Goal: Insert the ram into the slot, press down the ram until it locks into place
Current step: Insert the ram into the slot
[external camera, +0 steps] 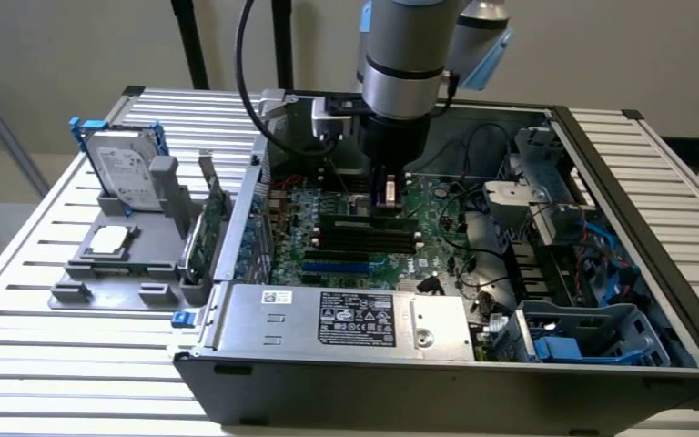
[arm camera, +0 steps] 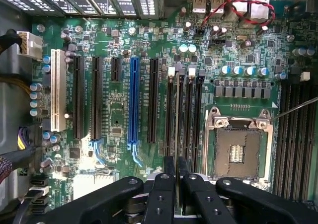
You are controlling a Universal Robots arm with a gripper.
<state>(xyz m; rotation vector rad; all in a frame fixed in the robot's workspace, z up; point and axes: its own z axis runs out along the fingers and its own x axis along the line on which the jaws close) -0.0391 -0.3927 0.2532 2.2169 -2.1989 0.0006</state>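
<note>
At 9 o'clock of the exterior view, grey fixture [external camera: 106,264]: stands on the slatted table [external camera: 34,364] outside the case. It carries an upright hard drive [external camera: 125,168] in a blue frame and a pale square part [external camera: 109,238] lying flat.
Green board [external camera: 212,218]: stands on edge at the fixture's 3 o'clock side, just beside the case wall.
Computer case [external camera: 447,382]: lies open from centre to 3 o'clock, with the motherboard [external camera: 313,205] [arm camera: 119,45] exposed.
Power supply [external camera: 338,319]: silver labelled box at 6 o'clock, inside the near wall.
Arm [external camera: 404,55]: enters at 12 o'clock and points straight down into the case.
Gripper [external camera: 386,208] [arm camera: 176,165]: sits low over the motherboard. The fingers are drawn almost together, leaving a narrow gap filled by a thin board seen edge-on.
Ram [arm camera: 177,119]: clamped between the fingers and in line with the black sockets. Whether it is seated cannot be determined.
Slot [external camera: 368,235] [arm camera: 191,114]: one of a bank of long black sockets directly beneath the fingertips, between the blue socket [arm camera: 133,100] and the processor socket [arm camera: 238,149].
Drive cage [external camera: 544,173]: metal frame at 3 o'clock.
Blue plastic part [external camera: 562,348]: at 4 o'clock, in the case corner.
</note>
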